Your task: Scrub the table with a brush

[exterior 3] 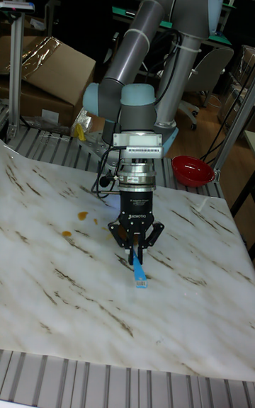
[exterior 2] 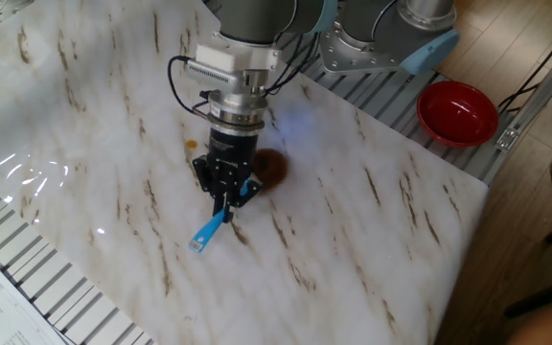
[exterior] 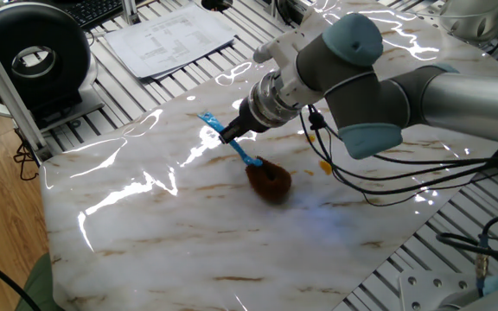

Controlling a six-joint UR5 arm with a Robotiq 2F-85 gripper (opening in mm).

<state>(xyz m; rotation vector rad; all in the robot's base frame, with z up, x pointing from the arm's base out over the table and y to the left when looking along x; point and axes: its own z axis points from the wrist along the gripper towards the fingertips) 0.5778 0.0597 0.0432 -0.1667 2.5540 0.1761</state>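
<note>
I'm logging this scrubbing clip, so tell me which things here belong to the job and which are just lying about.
Part of the job:
- brush, held by its blue handle in the hand
- table, with orange stains

Just lying about:
- red bowl
- printed papers
- black round device
- cardboard box

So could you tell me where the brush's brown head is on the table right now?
In one fixed view the brush has its head pressed on the table near the middle, just below the gripper holding its blue handle, left of the small orange stains.
</note>
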